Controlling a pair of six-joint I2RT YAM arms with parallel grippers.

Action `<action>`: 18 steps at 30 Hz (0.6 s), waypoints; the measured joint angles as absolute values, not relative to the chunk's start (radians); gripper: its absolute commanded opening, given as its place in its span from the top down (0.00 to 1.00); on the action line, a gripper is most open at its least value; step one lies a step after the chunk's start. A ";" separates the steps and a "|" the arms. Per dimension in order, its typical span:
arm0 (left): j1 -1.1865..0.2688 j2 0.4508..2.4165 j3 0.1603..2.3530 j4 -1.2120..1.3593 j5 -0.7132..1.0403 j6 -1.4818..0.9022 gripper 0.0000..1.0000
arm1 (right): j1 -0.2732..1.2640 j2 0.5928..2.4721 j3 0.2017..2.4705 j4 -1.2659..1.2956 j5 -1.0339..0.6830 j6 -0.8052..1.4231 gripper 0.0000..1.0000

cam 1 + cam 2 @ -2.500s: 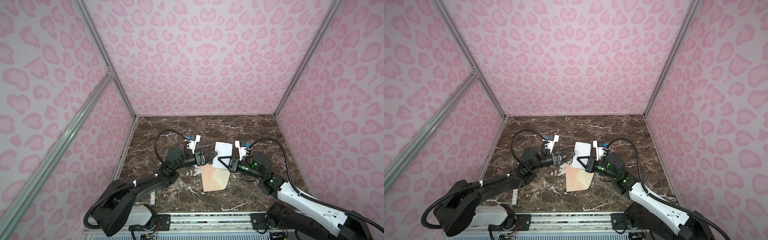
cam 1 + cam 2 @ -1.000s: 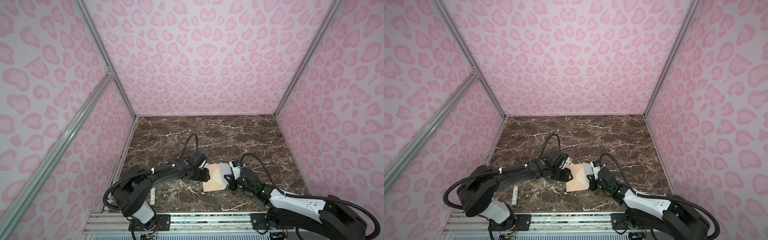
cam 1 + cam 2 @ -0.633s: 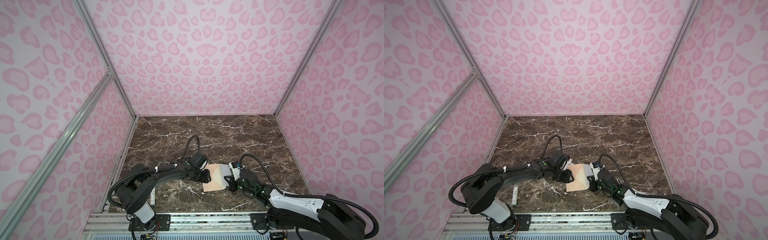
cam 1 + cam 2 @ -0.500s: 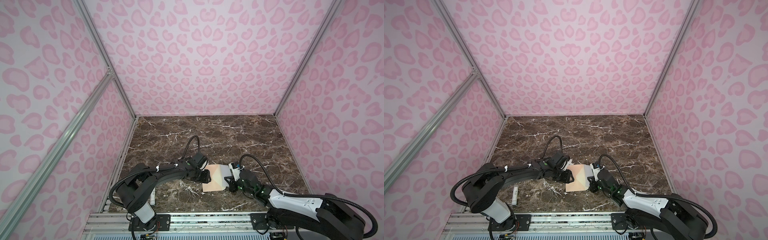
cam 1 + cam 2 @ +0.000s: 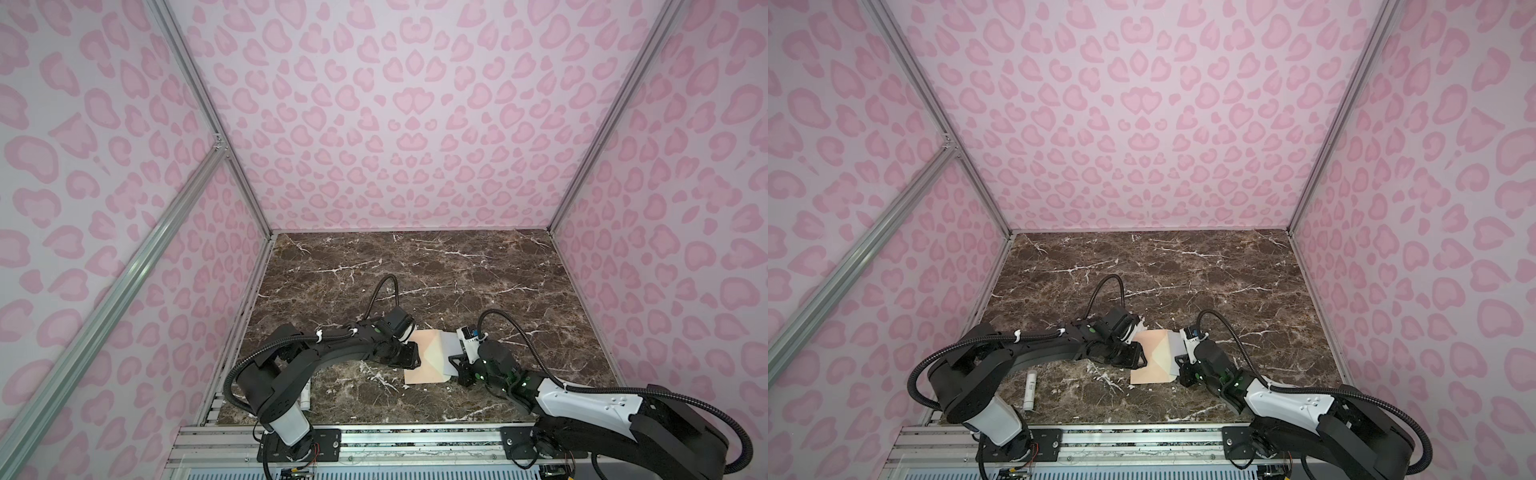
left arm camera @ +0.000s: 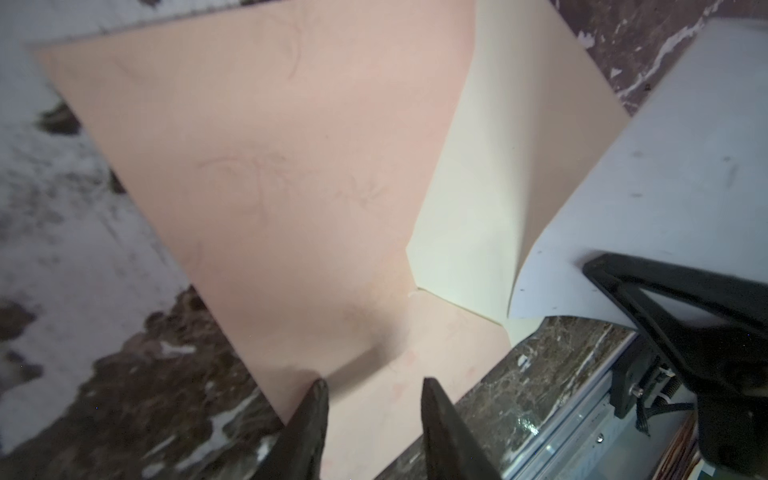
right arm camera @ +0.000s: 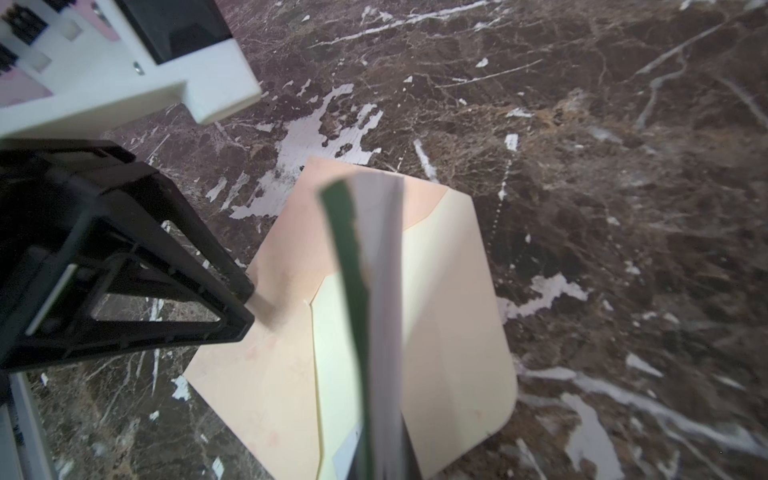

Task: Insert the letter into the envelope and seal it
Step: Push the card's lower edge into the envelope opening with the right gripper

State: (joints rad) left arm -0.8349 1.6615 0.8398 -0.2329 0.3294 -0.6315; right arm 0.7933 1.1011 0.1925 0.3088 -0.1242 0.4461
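The envelope (image 5: 422, 361) lies flat on the marble surface (image 5: 457, 270), long axis near-to-far, flap (image 7: 457, 311) open rightward. The left jaws rest parted on it, while the right jaws grip the letter (image 5: 451, 343) over the flap.

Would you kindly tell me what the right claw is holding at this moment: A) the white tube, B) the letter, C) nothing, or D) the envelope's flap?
B: the right claw is shut on the letter, whose green edge shows in the right wrist view, held over the open flap of the envelope.
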 measured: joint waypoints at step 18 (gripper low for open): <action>-0.834 1.682 0.829 -0.164 0.366 -0.632 0.62 | 0.820 1.177 0.193 0.339 -0.124 0.482 1.00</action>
State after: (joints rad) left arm -0.8341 1.6817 0.8288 -0.1638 0.3660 -0.6315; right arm 0.8200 1.1767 0.1928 0.3386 -0.1238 0.4824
